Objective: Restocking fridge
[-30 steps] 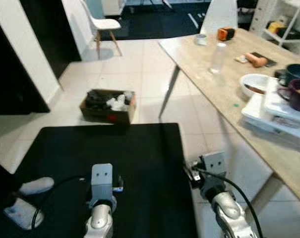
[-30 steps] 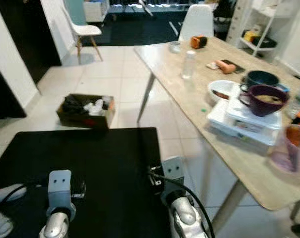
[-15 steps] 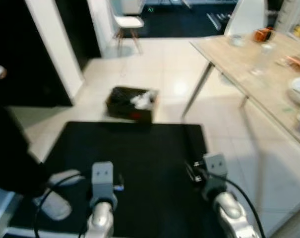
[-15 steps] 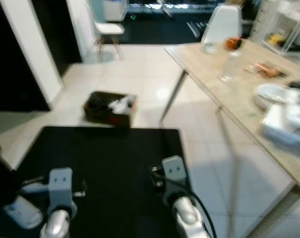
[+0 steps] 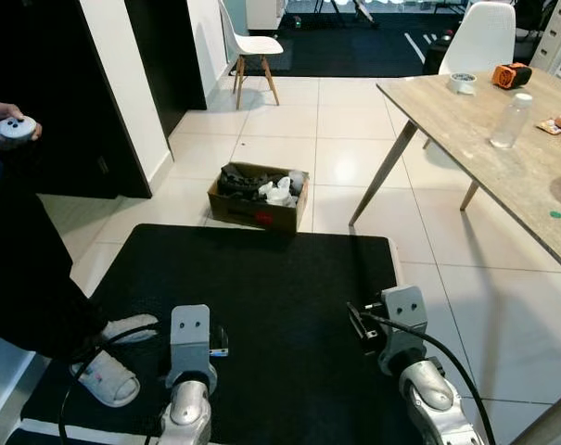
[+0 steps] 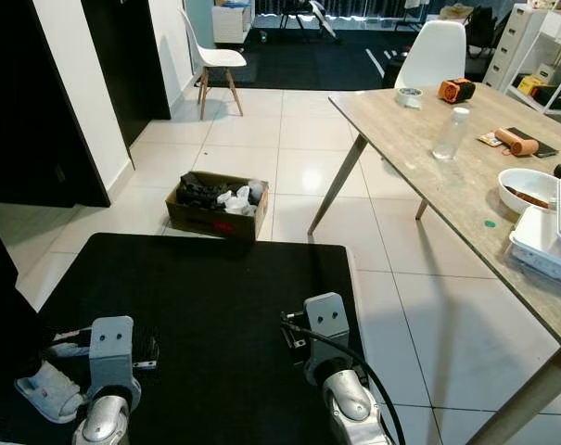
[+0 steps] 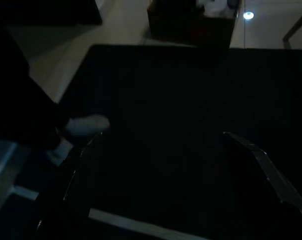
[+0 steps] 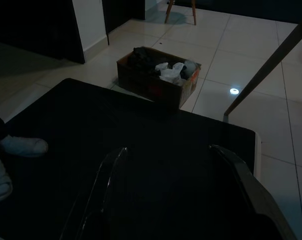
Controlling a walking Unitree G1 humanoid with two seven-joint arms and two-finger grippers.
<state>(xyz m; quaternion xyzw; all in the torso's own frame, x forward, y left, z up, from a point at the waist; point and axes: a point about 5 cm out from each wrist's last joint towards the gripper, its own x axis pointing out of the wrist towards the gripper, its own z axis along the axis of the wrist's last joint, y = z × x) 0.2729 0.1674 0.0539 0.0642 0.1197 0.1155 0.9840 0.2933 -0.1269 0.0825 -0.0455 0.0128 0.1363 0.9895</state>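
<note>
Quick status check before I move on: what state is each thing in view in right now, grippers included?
Left gripper: open, empty, over the black mat.
Right gripper: open, empty, over the mat.
Cardboard box: open-topped, upright on the tiled floor, holding dark and white items.
Plastic bottle: upright on the wooden table.
White bowl: upright, holding something brown.

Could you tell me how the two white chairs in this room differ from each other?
The far chair stands free on the tiles, its wooden legs showing; the table chair is pushed against the wooden table, its legs hidden. The first is seen side-on, the second front-on. Both have white shells.
</note>
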